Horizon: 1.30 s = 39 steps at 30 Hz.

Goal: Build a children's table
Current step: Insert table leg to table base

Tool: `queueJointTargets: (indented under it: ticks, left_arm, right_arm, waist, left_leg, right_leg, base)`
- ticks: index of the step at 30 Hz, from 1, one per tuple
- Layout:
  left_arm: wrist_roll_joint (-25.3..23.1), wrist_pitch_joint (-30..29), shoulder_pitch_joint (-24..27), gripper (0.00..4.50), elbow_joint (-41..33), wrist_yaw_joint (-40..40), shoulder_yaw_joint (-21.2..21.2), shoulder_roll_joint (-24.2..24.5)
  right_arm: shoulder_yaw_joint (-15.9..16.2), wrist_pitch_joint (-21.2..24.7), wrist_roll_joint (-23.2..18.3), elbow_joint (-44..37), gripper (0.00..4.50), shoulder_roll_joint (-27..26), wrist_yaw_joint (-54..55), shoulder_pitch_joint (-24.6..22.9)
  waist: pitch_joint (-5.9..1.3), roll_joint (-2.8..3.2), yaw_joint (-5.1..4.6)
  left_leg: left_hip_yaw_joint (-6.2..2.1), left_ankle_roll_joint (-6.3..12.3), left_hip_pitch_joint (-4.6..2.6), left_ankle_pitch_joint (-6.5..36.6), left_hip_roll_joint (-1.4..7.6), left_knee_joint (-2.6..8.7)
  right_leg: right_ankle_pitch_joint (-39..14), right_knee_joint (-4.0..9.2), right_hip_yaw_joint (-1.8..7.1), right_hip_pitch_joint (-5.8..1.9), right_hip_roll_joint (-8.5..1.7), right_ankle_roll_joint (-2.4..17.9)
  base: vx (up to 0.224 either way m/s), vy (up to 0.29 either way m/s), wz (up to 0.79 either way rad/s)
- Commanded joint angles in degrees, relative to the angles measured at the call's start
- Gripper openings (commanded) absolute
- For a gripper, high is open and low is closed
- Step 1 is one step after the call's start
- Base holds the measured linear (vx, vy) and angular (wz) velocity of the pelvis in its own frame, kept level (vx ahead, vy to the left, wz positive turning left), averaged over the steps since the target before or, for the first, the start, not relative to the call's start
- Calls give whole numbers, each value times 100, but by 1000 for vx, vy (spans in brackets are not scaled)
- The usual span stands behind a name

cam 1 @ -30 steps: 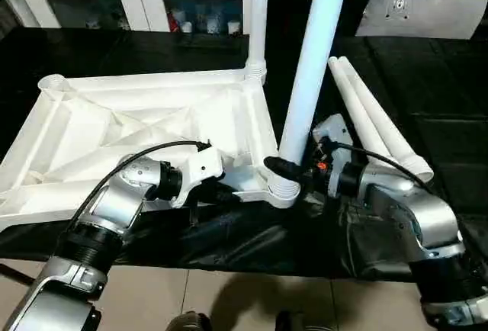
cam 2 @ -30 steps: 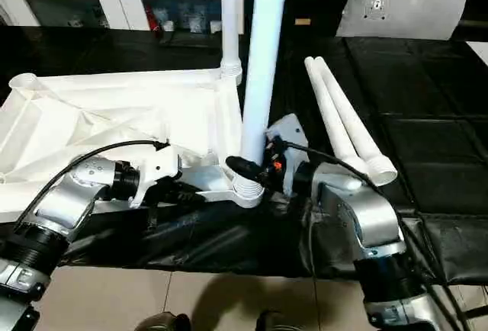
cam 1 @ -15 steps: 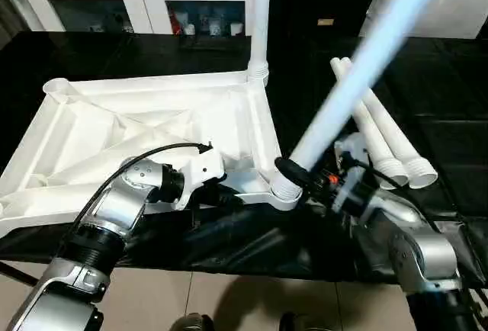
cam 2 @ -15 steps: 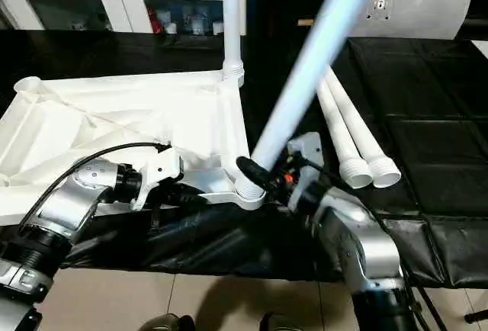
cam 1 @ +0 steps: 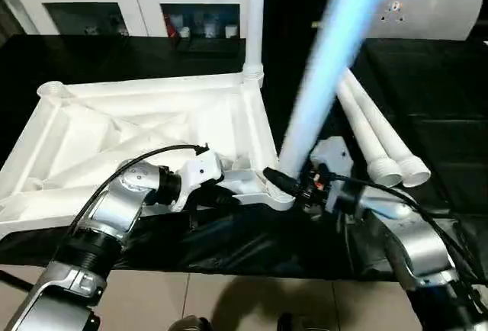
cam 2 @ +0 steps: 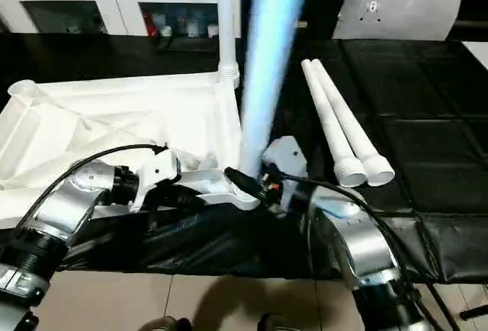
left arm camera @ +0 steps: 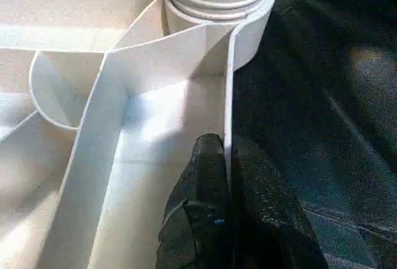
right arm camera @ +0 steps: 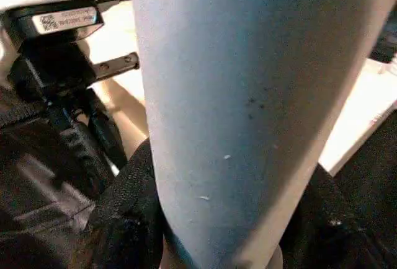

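Note:
The children's table top (cam 1: 152, 117) lies upside down on the black cover, ribbed side up. One white leg (cam 1: 255, 18) stands upright in its far right corner socket. My right gripper (cam 1: 293, 186) is shut on a second leg (cam 1: 320, 79) just above its foot, which sits in the near right corner socket (left arm camera: 217, 2); this leg leans slightly to the right. In the right wrist view the leg (right arm camera: 248, 95) sits between the dark fingers (right arm camera: 124, 207). My left gripper (left arm camera: 226, 176) is shut on the top's near rim wall, close to that socket.
Two loose legs (cam 1: 377, 136) lie side by side on the black cover (cam 1: 435, 102) to the right. A white cabinet (cam 1: 114, 3) stands behind, a white cushion (cam 1: 427, 11) at the back right. Tiled floor (cam 1: 229, 300) shows below the near edge.
The held leg swung far over to the right half a second ago and now stands closer to upright again. My left gripper has kept its pinch on the rim.

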<state>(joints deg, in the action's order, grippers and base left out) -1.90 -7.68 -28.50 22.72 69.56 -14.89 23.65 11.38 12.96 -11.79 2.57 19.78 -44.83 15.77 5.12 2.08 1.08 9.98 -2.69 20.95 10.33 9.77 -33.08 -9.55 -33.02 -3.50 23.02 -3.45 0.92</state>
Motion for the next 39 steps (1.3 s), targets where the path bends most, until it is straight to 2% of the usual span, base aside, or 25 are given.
queueJointTargets:
  ticks: [1,2,3,4,7,8,9,13,14,17,18,19,21,22,23,25,26,29,32,34,35,36,37,38,39]
  left_arm:
    - [166,-31,69,0,-137,-133,46,-77]
    - [160,-11,44,0,-139,-79,25,-54]
    - [157,2,27,0,-142,-46,11,-38]
    - [152,43,-24,0,-118,9,-14,-16]
    - [111,190,-232,0,78,80,-49,-2]
    - [92,262,-376,0,235,83,-38,-10]
    - [86,280,-430,0,280,78,-33,-16]
    - [68,457,-911,0,786,-30,95,-43]
    - [71,487,-1058,0,925,5,123,-19]
    - [66,535,-1248,0,1089,96,136,37]
    - [67,561,-1279,0,1115,146,126,65]
    - [74,600,-1297,0,1145,187,113,86]
    - [79,687,-1331,0,1233,218,101,102]
    - [79,687,-1331,0,1233,218,101,102]
    - [75,753,-1375,0,1350,228,95,100]
    - [92,775,-1382,0,1397,263,91,113]
    - [138,711,-1331,0,1321,291,109,123]
    - [243,528,-1178,0,1071,332,160,146]
    - [294,86,-771,0,423,82,268,201]
    - [323,-391,-408,0,-196,-213,392,202]
    - [332,-498,-329,0,-333,-280,422,197]
    - [382,-1097,122,0,-1127,-674,565,107]
    - [379,-1395,365,0,-1555,-884,623,32]
    - [375,-1416,382,0,-1585,-901,626,24]
    - [253,-1908,781,0,-2264,-1286,672,-189]
  right_arm:
    - [457,265,257,549,190,97,-268,-217]
    - [509,253,266,597,190,131,-377,-206]
    - [543,236,278,634,190,152,-449,-202]
    - [607,207,301,690,190,183,-543,-195]
    - [720,221,294,700,190,218,-691,-207]
    - [756,270,265,641,190,215,-728,-226]
    - [769,294,249,588,190,222,-744,-254]
    - [836,471,138,354,190,180,-820,-352]
    - [869,505,129,327,190,158,-839,-364]
    - [916,507,135,345,190,138,-912,-373]
    - [921,510,139,366,190,120,-922,-349]
    - [917,520,133,379,190,98,-916,-317]
    - [900,547,117,399,190,61,-890,-267]
    - [900,547,117,399,190,61,-890,-267]
    - [870,539,119,449,190,27,-853,-224]
    - [786,587,124,499,190,-76,-669,-185]
    - [736,595,147,527,190,-137,-539,-165]
    - [623,621,191,611,190,-254,-276,-113]
    - [440,623,314,823,190,-460,211,-2]
    - [384,584,380,904,190,-585,434,39]
    - [373,575,393,917,190,-611,479,46]
    - [318,546,445,982,190,-772,722,69]
    - [294,514,481,1014,190,-858,860,80]
    - [291,514,483,1018,190,-865,871,81]
    - [226,506,523,1126,190,-1023,1130,125]
  waist:
    - [-187,-59,-19]
    - [-115,-71,-42]
    - [-127,-81,-64]
    - [-74,-67,-75]
    - [-48,-90,-97]
    - [-7,-85,-100]
    - [16,-90,-94]
    - [57,-102,-88]
    - [53,-101,-64]
    - [65,-88,-50]
    - [71,-63,-41]
    - [84,-75,-46]
    - [72,-27,-40]
    - [80,-45,-47]
    - [77,-14,-39]
    - [82,-24,-43]
    - [81,0,-42]
    - [83,-1,-49]
    - [98,9,-95]
    - [88,19,-119]
    - [92,9,-156]
    - [96,20,-184]
    - [85,-17,-214]
    - [110,0,-246]
    - [57,-51,-260]
  left_leg:
    - [-155,234,-62,2007,327,484]
    - [-160,236,-49,2089,331,504]
    - [-163,226,-48,2132,325,504]
    - [-167,222,-49,2184,326,515]
    - [-168,224,-89,2313,317,516]
    - [-170,227,-91,2360,310,525]
    - [-167,203,-138,2489,306,525]
    - [-188,204,-139,2498,283,549]
    - [-173,208,-195,2499,281,541]
    - [-214,191,-114,2350,320,615]
    - [-218,164,-118,2390,333,619]
    - [-217,157,-115,2418,334,622]
    - [-247,101,-83,2436,359,647]
    - [-237,104,-84,2449,362,653]
    - [-237,92,-91,2436,366,651]
    - [-221,90,-93,2427,369,650]
    - [-223,73,-80,2403,375,655]
    - [-215,33,-86,2359,389,662]
    - [-238,-2,-6,2278,399,686]
    - [-234,-44,-45,2358,405,679]
    - [-246,-64,-19,2339,416,682]
    - [-242,-64,-9,2324,415,691]
    - [-240,-77,2,2282,429,695]
    - [-251,-18,65,2168,414,708]
    - [-206,-2,-7,2097,420,663]
  right_leg:
    - [-3077,546,316,-132,-492,735]
    - [-3136,558,323,-102,-490,714]
    - [-3179,562,321,-120,-491,688]
    - [-3240,575,327,-83,-494,665]
    - [-3452,609,334,-59,-491,607]
    - [-3583,631,334,-35,-486,572]
    - [-3820,667,336,4,-486,496]
    - [-4229,738,319,7,-503,315]
    - [-4289,779,319,32,-507,291]
    - [-4021,751,291,-57,-536,393]
    - [-3976,745,292,-52,-550,440]
    - [-3981,752,292,-48,-556,458]
    - [-3717,699,297,-96,-573,580]
    - [-3673,708,303,-84,-567,603]
    - [-3527,678,314,-87,-569,677]
    - [-3399,670,327,-85,-571,770]
    - [-3353,656,332,-100,-584,814]
    - [-3186,624,345,-94,-578,919]
    - [-3130,585,336,-139,-594,954]
    - [-3187,585,347,-113,-598,934]
    - [-3081,554,349,-125,-597,994]
    - [-3008,549,345,-127,-582,1008]
    - [-2886,525,350,-135,-581,1064]
    - [-2805,517,329,-172,-566,1062]
    - [-2672,512,361,-136,-560,1106]
  base:
    - [0,0,0]
    - [0,0,0]
    - [0,0,0]
    - [0,0,0]
    - [0,0,0]
    - [0,0,0]
    - [0,0,0]
    - [0,0,0]
    - [0,0,0]
    - [0,0,0]
    - [0,0,0]
    - [0,0,0]
    - [0,0,0]
    - [0,0,0]
    - [0,0,0]
    - [0,0,0]
    - [0,0,0]
    - [0,0,0]
    - [0,0,0]
    - [0,0,0]
    - [0,0,0]
    - [0,0,0]
    - [0,0,0]
    - [0,0,0]
    - [0,0,0]
